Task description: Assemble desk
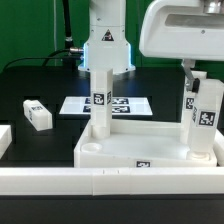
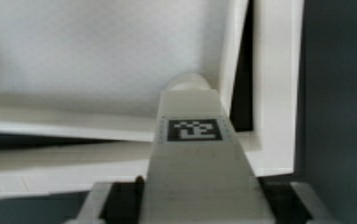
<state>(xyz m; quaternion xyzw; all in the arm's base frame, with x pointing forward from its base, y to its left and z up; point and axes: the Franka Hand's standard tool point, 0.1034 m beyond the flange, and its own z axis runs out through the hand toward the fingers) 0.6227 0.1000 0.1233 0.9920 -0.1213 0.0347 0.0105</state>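
The white tray-like tabletop [image 1: 140, 150] lies on the black table. One square white leg [image 1: 101, 98] stands upright in its far corner on the exterior view's left. My gripper [image 1: 198, 85] is shut on a second leg [image 1: 205, 118] and holds it upright at the tabletop's corner on the exterior view's right. I cannot tell whether its lower end is seated. In the wrist view this tagged leg [image 2: 196, 140] runs out from between my fingers [image 2: 122, 200] toward the tabletop's rim [image 2: 246, 90]. A third leg [image 1: 37, 114] lies loose on the table at the exterior view's left.
The marker board [image 1: 125, 104] lies flat behind the tabletop. A long white border rail [image 1: 110, 182] runs along the front. Another white piece [image 1: 3, 140] shows at the exterior view's left edge. The robot base [image 1: 105, 40] stands at the back.
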